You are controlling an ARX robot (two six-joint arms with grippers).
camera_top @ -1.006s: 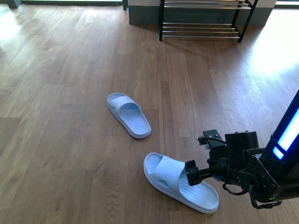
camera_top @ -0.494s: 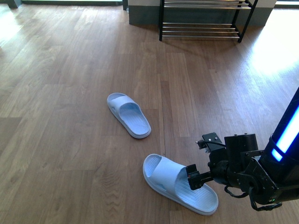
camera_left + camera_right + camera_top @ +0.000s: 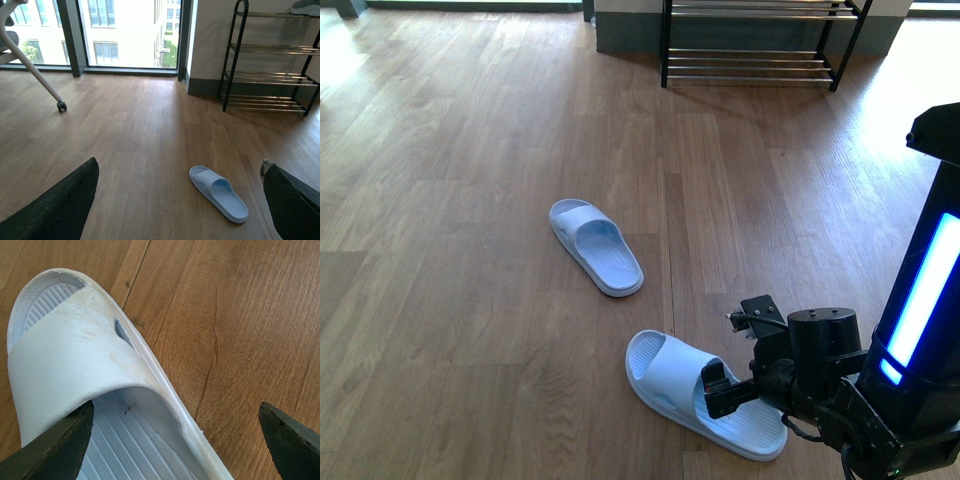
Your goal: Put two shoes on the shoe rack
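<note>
The two shoes here are pale blue slide sandals on the wood floor. The near slide (image 3: 665, 375) lies at the front right and the far slide (image 3: 595, 246) sits mid-floor. My right gripper (image 3: 715, 388) is open and low over the near slide, just behind its strap. In the right wrist view that gripper (image 3: 175, 445) straddles the side rim of the slide (image 3: 65, 355), one finger over the footbed and the other over bare floor. My left gripper (image 3: 177, 210) is open with nothing in it, and the far slide (image 3: 218, 192) lies ahead of it. The black shoe rack (image 3: 750, 60) stands against the far wall.
In the left wrist view the rack (image 3: 265, 75) shows several chrome tiers, with a grey shoe (image 3: 306, 6) on the top one. A white chair leg with a castor (image 3: 61, 106) stands by the windows. Wood floor lies between the slides and the rack.
My right arm has moved left and down, bringing the open gripper in over the near slide behind its strap. The near slide shifted slightly. The far slide has not moved.
</note>
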